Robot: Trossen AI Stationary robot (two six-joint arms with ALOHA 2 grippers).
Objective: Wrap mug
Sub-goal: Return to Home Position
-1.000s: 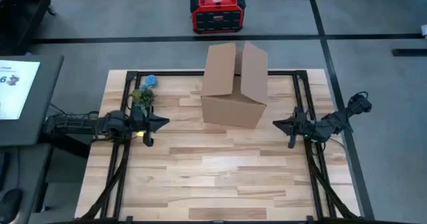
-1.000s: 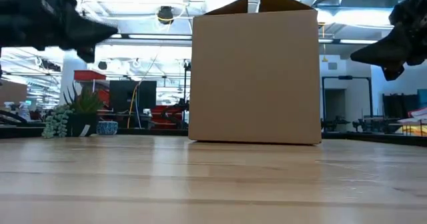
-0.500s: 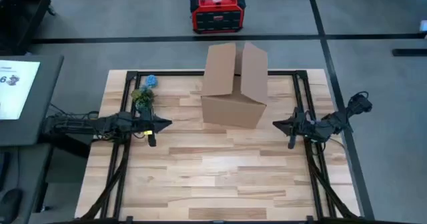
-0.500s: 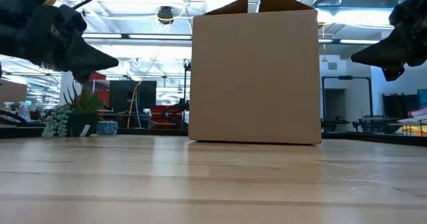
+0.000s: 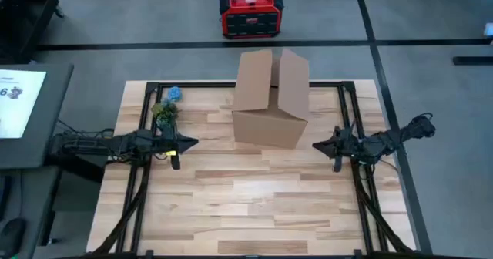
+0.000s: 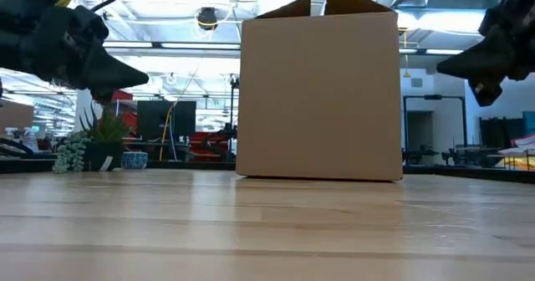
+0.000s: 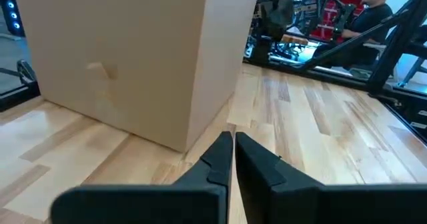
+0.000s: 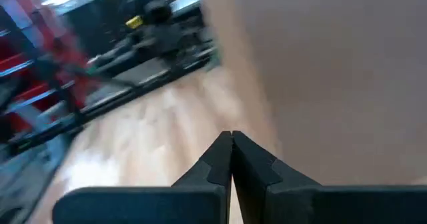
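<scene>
A brown cardboard box (image 5: 269, 97) stands at the far middle of the table, its top flaps open; its flat side fills the middle of the low view (image 6: 318, 93). No mug shows plainly. My left gripper (image 5: 192, 142) hovers shut to the left of the box, pointing at it (image 7: 233, 141). My right gripper (image 5: 316, 144) hovers shut to the right of the box, close to its corner (image 8: 231, 139). Both are above the table and hold nothing.
A small potted plant (image 5: 163, 111) and a small blue-and-white vessel (image 6: 134, 160) stand at the table's far left; whether the vessel is the mug I cannot tell. A black frame (image 5: 231, 84) rims the table. Bare wood (image 5: 254, 197) lies in front of the box.
My left gripper has gone down a little and reached toward the box, then kept still. My right gripper has shifted slightly toward the box; its wrist view is blurred by the motion. The box has stayed in place.
</scene>
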